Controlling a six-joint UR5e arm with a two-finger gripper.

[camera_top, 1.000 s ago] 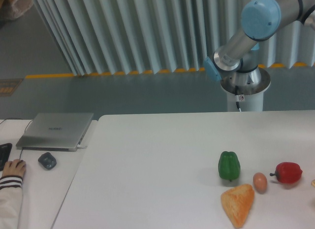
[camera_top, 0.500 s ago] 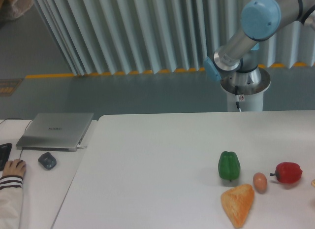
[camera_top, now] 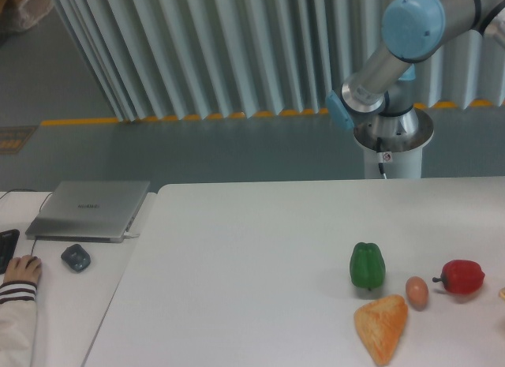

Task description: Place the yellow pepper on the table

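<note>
Arm: the UR5e arm [camera_top: 371,71] rises from its white pedestal base [camera_top: 392,146] behind the far edge of the table, bends at a light-blue elbow cap [camera_top: 413,16] and leaves the frame at the upper right corner.
Claw: out of frame; no finger is visible, so whether it is apart, together or clamped on anything cannot be told.
Table: the table [camera_top: 237,256] is a large white top with a rounded far-left corner, filling the lower middle and right of the view.
Yellow pepper: not identifiable in this view; a small pale sliver at the right edge, just beyond the red pepper, is cut off by the frame and cannot be named.
Green pepper: 1 green pepper [camera_top: 368,265] lies on its side on the table, right of centre.
Egg: 1 brown egg [camera_top: 417,292] lies between the green pepper and the red pepper, apart from both.
Red pepper: 1 red pepper [camera_top: 461,277] lies on its side, stem pointing left toward the egg.
Wedge: 1 orange-yellow bread-like wedge [camera_top: 382,327] lies nearest the camera, just in front of the green pepper and the egg.
Side desk: a smaller white desk [camera_top: 55,304] at left carries a closed grey laptop [camera_top: 88,209] and a dark mouse [camera_top: 76,257].
Person: 1 hand [camera_top: 21,268] rests at the left edge of the desk, with a striped cuff and pale sleeve below it.
</note>
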